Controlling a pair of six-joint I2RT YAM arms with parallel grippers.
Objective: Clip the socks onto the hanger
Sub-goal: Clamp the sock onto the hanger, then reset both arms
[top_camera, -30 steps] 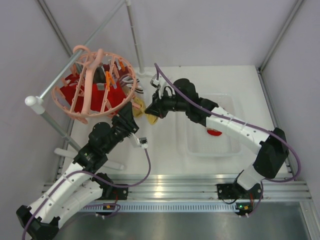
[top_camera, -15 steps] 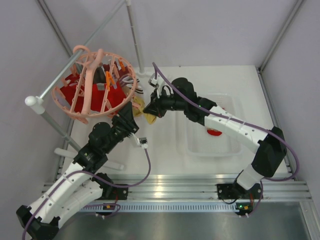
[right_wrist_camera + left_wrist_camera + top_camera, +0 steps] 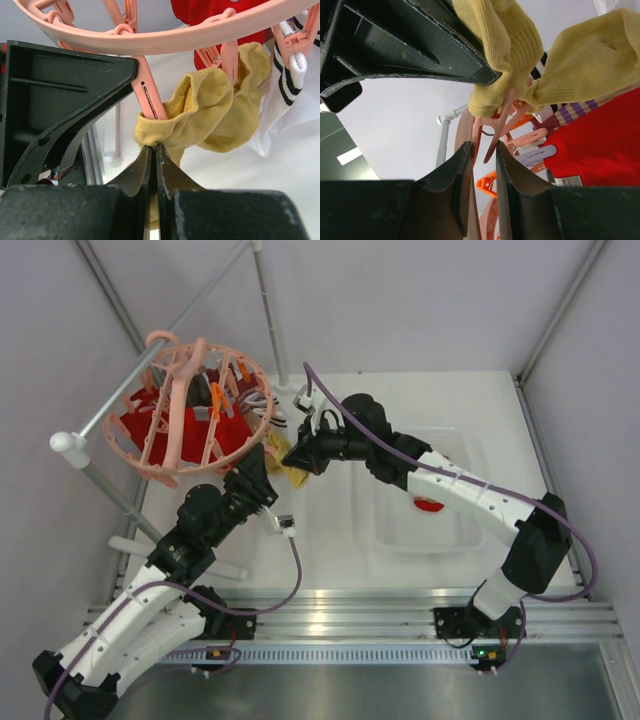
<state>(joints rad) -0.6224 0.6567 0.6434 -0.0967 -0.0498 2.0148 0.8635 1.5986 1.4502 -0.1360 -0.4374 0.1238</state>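
The peach-pink hanger (image 3: 200,410) hangs at the upper left with red socks (image 3: 150,430) and a white striped sock (image 3: 285,100) clipped under it. My left gripper (image 3: 482,152) is shut on the handles of one pink clip (image 3: 492,135), squeezing it. My right gripper (image 3: 154,146) is shut on the cuff of a mustard yellow sock (image 3: 200,110) and holds that cuff at the clip's (image 3: 150,97) tips, right beside the left gripper (image 3: 60,100). A second yellow sock (image 3: 250,80) hangs from a neighbouring clip. In the top view the two grippers meet at the ring's right edge (image 3: 275,460).
A clear plastic tray (image 3: 455,455) sits on the white table right of centre, with a red item (image 3: 429,505) in it under the right forearm. The grey rail (image 3: 120,400) carrying the hanger runs diagonally at the left, on a white stand (image 3: 72,445).
My right gripper has shifted left with the yellow sock, up to the hanger's rim and the clip that my left gripper holds. The left arm has stayed put.
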